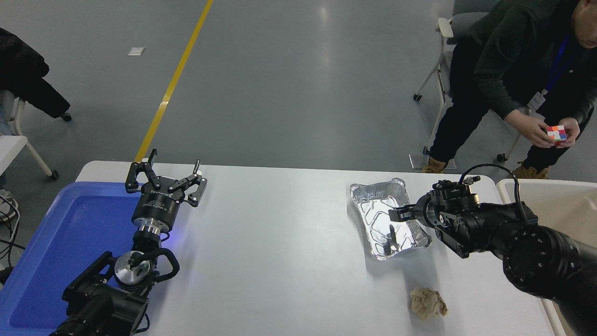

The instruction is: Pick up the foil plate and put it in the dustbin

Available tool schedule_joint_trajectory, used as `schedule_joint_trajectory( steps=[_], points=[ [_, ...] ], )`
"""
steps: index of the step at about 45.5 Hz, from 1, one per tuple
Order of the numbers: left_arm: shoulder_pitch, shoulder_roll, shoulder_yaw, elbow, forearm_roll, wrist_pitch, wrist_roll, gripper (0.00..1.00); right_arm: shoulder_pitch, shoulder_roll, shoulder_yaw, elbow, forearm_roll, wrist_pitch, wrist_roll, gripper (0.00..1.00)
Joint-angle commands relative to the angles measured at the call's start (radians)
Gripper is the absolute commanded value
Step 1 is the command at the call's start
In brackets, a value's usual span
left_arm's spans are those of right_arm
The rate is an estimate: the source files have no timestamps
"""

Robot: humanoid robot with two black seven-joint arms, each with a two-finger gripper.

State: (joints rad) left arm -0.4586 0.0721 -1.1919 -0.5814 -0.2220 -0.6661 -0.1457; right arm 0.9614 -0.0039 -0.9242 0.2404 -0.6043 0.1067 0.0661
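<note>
1 foil plate, 1 dustbin; right hand over plate, grip unclear.

Bright, even overhead light gives soft shadows on the white table. Glare flashes off the foil plate. Focus is sharp throughout.

Blue tray, brown paper ball

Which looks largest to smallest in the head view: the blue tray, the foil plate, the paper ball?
1. blue tray, partly covered by the left arm and cut off by the picture's edge
2. foil plate
3. paper ball, though it lies nearer the camera
</note>
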Motion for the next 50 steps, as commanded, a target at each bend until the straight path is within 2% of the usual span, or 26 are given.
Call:
schedule_joint_trajectory(
  steps=[1,5,22,30,35,50],
  points=[
    [0.0,0.0,0.0,0.0,0.001,0.0,0.0,0.99,-0.046,0.004,-0.002,-0.015,-0.003,-0.035,-0.002,0.9],
    [0.0,0.0,0.0,0.0,0.001,-0.001,0.0,0.99,-0.059,0.004,-0.002,-0.038,-0.017,-0.038,-0.003,0.84],
    [0.0,0.0,0.0,0.0,0.001,0.0,0.0,0.99,-0.063,0.004,-0.004,-0.05,-0.046,-0.036,-0.009,0.33],
    [0.0,0.0,0.0,0.0,0.0,0.0,0.0,0.99,-0.056,0.004,-0.002,-0.049,-0.084,-0.024,-0.011,0.23],
    [0.0,0.0,0.0,0.0,0.001,0.0,0.0,0.99,-0.052,0.004,-0.002,-0.047,-0.084,-0.018,-0.009,0.01],
    [0.0,0.0,0.0,0.0,0.0,0.0,0.0,0.99,-0.044,0.004,-0.004,-0.044,-0.098,-0.018,-0.005,0.0]
  ],
)
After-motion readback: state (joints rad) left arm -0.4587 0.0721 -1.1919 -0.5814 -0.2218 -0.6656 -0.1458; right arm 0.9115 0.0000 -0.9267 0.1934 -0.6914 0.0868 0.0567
